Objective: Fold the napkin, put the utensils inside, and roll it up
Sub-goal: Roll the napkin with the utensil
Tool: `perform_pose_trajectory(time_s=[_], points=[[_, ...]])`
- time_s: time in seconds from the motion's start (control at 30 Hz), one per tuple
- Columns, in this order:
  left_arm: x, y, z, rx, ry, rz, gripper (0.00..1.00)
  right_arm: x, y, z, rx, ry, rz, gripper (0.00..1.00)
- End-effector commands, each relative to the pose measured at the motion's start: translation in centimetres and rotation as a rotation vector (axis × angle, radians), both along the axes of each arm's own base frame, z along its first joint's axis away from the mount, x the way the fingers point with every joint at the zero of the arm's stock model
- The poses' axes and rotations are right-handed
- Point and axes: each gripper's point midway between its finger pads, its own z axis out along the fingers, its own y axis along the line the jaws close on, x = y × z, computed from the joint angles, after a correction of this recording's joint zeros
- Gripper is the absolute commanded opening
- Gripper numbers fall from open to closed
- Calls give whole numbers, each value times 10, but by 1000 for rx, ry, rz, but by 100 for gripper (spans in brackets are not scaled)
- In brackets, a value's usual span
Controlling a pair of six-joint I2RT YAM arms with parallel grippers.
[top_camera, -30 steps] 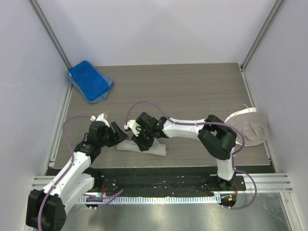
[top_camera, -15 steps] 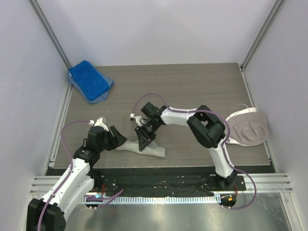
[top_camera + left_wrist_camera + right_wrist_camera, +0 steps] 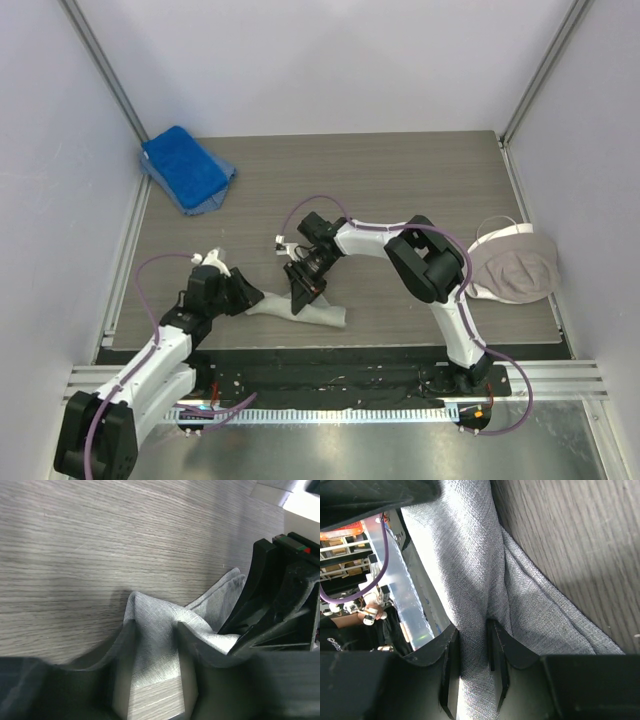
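The light grey napkin (image 3: pixel 325 315) lies bunched into a long roll near the table's front edge. My left gripper (image 3: pixel 250 297) is at its left end; in the left wrist view the cloth (image 3: pixel 150 607) fills the gap between the fingers (image 3: pixel 155 627). My right gripper (image 3: pixel 303 293) points down on the roll's middle, shut on a fold of the napkin (image 3: pixel 470 555), with the cloth pinched between the tips (image 3: pixel 471 627). The right gripper's black body (image 3: pixel 280 600) shows close beside the left one. The purple utensil is hidden or out of view.
A bright blue towel (image 3: pixel 185 165) lies at the back left corner. A beige-grey cloth with a white edge (image 3: pixel 515 262) sits at the right edge. The table's front edge and black rail (image 3: pixel 330 375) run just in front of the napkin.
The left gripper has moved a little toward the table's front edge, and the napkin lies about where it was. The right arm's elbow has drawn in toward the left.
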Motion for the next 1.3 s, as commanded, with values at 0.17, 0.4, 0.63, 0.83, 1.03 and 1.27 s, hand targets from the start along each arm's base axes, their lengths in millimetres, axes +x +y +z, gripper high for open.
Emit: perform_pose_trajectory(time_s=[0.17, 0.4, 0.63, 0.83, 1.03, 1.27], points=[[3, -8, -1, -29, 27, -24, 0, 30, -6, 21, -85, -187, -73, 42], [0, -7, -6, -8, 90, -26, 0, 47, -4, 77, -99, -635, -95, 61], [3, -2, -4, 41, 158, -4, 0, 37, -2, 74, -142, -1091, -56, 71], [5, -4, -1, 37, 171, -10, 0, 24, -1, 48, -211, -1227, 51, 74], [6, -4, 0, 39, 172, -11, 0, 19, -2, 24, -251, -1228, 121, 74], [12, -14, 7, 1, 141, -54, 0, 18, -9, -1, -285, -1127, 161, 67]])
